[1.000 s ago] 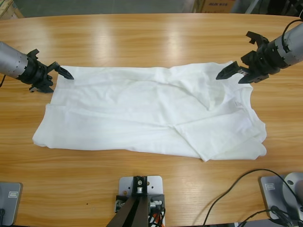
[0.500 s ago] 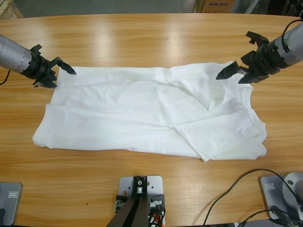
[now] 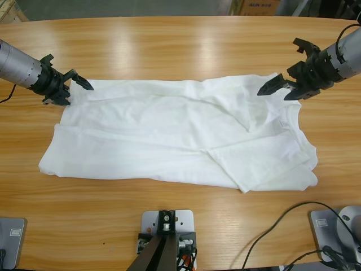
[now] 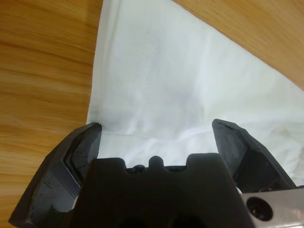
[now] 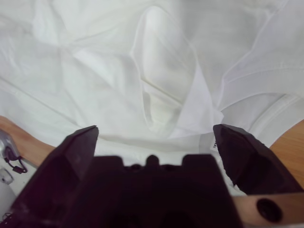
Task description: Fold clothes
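Observation:
The clothes are one white T-shirt (image 3: 169,135) lying spread across the middle of the wooden table (image 3: 180,45), creased, with a fold over its right part. My left gripper (image 3: 75,94) is open at the shirt's far left corner. In the left wrist view that corner (image 4: 166,80) lies between the wide jaws of the left gripper (image 4: 156,137). My right gripper (image 3: 279,79) is open at the shirt's far right edge. The right wrist view shows rumpled fabric (image 5: 156,71) and a collar edge (image 5: 278,111) ahead of the right gripper (image 5: 154,135). Nothing is gripped.
Bare wood runs behind the shirt and along the table's near edge. A black cable (image 3: 282,223) loops at the near right. A cardboard box (image 3: 256,5) stands beyond the far edge.
My left gripper has shifted slightly right and toward the far side, closer over the shirt's corner. The right arm and the shirt have not moved.

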You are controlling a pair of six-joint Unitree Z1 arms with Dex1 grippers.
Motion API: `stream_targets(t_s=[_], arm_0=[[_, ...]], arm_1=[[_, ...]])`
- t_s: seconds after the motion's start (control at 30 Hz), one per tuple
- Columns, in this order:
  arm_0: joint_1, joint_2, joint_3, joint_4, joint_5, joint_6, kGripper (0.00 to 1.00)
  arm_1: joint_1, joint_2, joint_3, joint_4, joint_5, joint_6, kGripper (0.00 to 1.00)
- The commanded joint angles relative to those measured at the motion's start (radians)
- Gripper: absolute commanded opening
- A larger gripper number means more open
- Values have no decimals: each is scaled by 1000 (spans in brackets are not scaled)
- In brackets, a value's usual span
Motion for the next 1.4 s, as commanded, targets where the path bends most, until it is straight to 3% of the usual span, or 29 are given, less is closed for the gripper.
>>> stream_targets(t_s=[0.03, 0.13, 0.27, 0.3, 0.37, 0.4, 0.63, 0.67, 0.7, 0.73, 0.77, 0.8, 1.4], arm_0=[[-2, 30, 10, -13, -17, 26, 544], [7, 29, 10, -14, -17, 35, 363], [18, 26, 13, -12, -17, 43, 356], [19, 24, 13, -12, -17, 44, 300], [20, 22, 14, -12, -16, 49, 42], [21, 22, 13, -12, -16, 52, 0], [26, 27, 13, -12, -17, 61, 0], [27, 23, 18, -12, -17, 61, 140], [27, 19, 27, -12, -18, 59, 432], [26, 16, 36, -12, -19, 55, 635], [25, 14, 46, -13, -18, 53, 774], [26, 11, 59, -18, -17, 51, 835], [67, -11, 76, -62, -16, 54, 864]], arm_1=[[4, 15, 24, -11, -30, -10, 988], [4, 15, 25, -11, -34, -10, 979], [4, 15, 26, -13, -35, -10, 977], [4, 16, 26, -14, -37, -10, 977], [4, 17, 27, -15, -37, -10, 977], [4, 17, 27, -16, -38, -10, 977], [4, 21, 27, -19, -39, -10, 977], [4, 22, 27, -19, -39, -10, 977], [4, 23, 27, -20, -39, -10, 977], [4, 23, 27, -20, -39, -10, 977], [4, 23, 27, -20, -38, -10, 977], [4, 24, 27, -20, -37, -10, 977], [4, 23, 32, -20, -37, -10, 977]])
